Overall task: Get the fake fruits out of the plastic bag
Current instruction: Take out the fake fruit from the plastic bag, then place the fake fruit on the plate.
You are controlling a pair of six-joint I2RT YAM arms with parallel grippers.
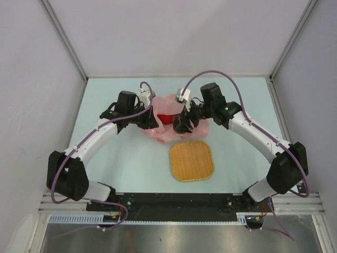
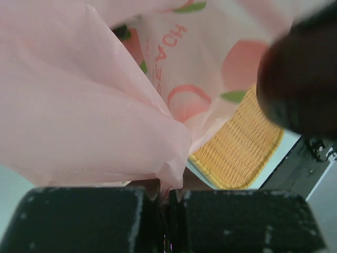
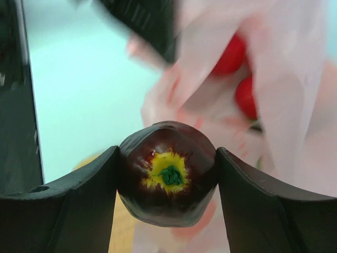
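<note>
Fingers (image 3: 79, 195) of my right gripper (image 3: 167, 184) clamp the dark purple fruit (image 3: 167, 158) right by the pink plastic bag (image 3: 295, 105); I'd draw it clear slowly. My left gripper (image 2: 164, 206) pinches the bag film, which I'd hold taut; red fruits (image 3: 231, 55) lie inside.

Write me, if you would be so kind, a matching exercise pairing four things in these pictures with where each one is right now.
Things:
1. dark purple fruit
2. red fruits
3. woven mat
4. plastic bag

Places:
A. pinched in the shut left gripper
B. lying flat on the table, nearer the arm bases than the bag
C. clamped between the fingers of the right gripper
D. inside the pink bag

Pairs: 1-C, 2-D, 3-B, 4-A
</note>
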